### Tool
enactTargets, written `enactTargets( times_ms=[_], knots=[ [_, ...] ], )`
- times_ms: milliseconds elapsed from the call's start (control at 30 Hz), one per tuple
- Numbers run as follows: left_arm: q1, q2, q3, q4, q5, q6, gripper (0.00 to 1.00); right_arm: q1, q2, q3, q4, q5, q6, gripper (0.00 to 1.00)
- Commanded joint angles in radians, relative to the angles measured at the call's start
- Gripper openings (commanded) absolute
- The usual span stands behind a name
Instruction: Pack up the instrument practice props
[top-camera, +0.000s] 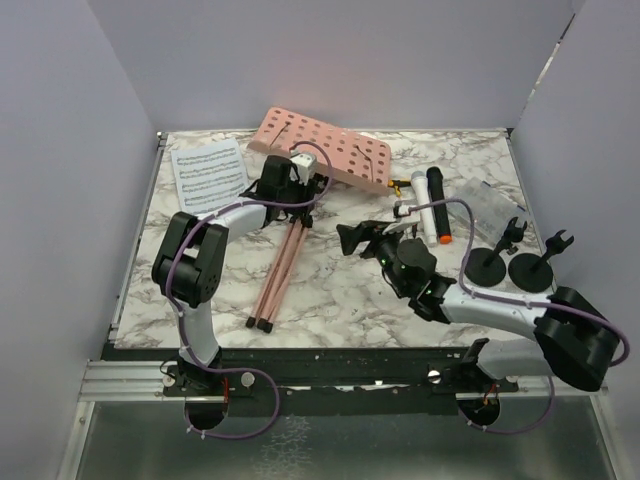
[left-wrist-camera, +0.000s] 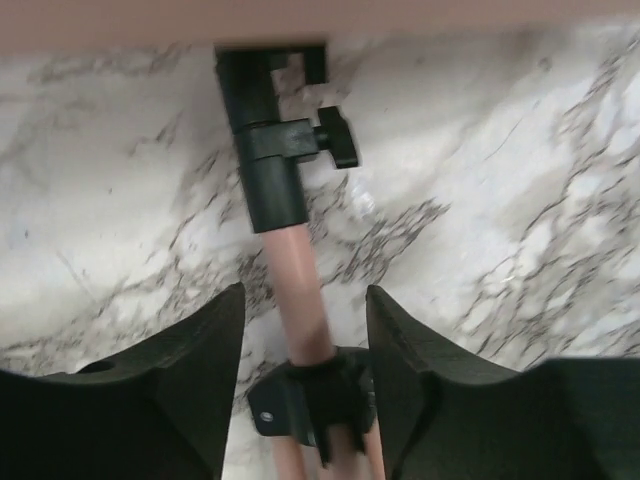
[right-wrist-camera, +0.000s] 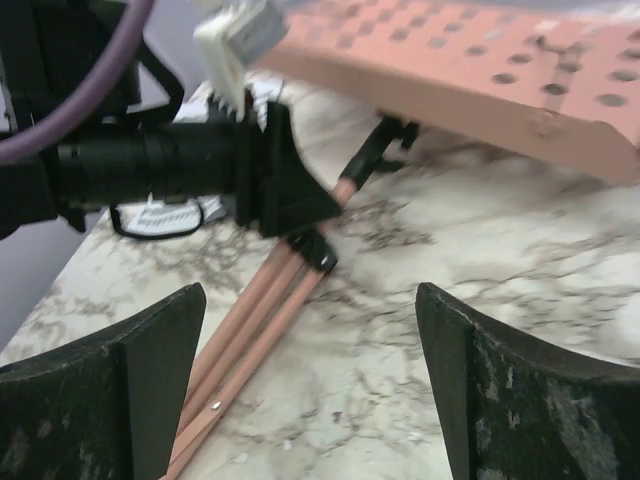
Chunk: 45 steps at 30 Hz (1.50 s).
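I am looking down on a white marble-patterned table (top-camera: 340, 300) that is sitting inside plain pale grey walls (top-camera: 80, 150) on the left, far and right sides.

The pink music rest (top-camera: 282, 262) is lying flat left of the middle. Its three legs are folded together, with the feet pointing toward the near edge. Its perforated board (top-camera: 330, 150) is leaning at the far end, tilted up off the table. Near the right edge, two black round-based holders (top-camera: 487, 263) are standing upright just beside each other. Beyond them and a little left, the white microphone (top-camera: 421, 195) and the black microphone (top-camera: 437, 205) are lying side by side, touching or almost touching. A sheet-music page (top-camera: 208, 175) is lying flat at the far left.

My right claw (right-wrist-camera: 310, 300) is hovering over the middle of the table with its fingers spread wide. It is gripping nothing and is pointing toward the folded legs. My left claw (left-wrist-camera: 305, 300) is reaching farther in, at the top of the legs just near of the board. It is partly spread and straddling the pink pole (left-wrist-camera: 300, 290) below a black collar with a thumb knob (left-wrist-camera: 285, 150). Marble is showing on both sides of the pole, so I am not pinching it.
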<state>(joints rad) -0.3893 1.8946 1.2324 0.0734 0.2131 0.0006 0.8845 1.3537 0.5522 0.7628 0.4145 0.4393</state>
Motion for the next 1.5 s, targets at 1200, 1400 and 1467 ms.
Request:
enactTargets(
  times_ms=[1200,1400,1467],
  knots=[
    [0.006,-1.455,-0.416,-0.356,-0.675,-0.118,0.99,0.002,-1.265,0.04,-1.088,0.784,-0.294,1.0],
    [0.006,-1.657,-0.462,-0.421,-0.696,-0.076,0.99,0.003,-1.408,0.149,-1.656,0.906,0.325,1.0],
    [0.007,-1.731,-0.495,-0.436,-0.717,-0.073,0.99,0.002,-1.39,0.178,-1.795,0.927,0.543,1.0]
  ],
)
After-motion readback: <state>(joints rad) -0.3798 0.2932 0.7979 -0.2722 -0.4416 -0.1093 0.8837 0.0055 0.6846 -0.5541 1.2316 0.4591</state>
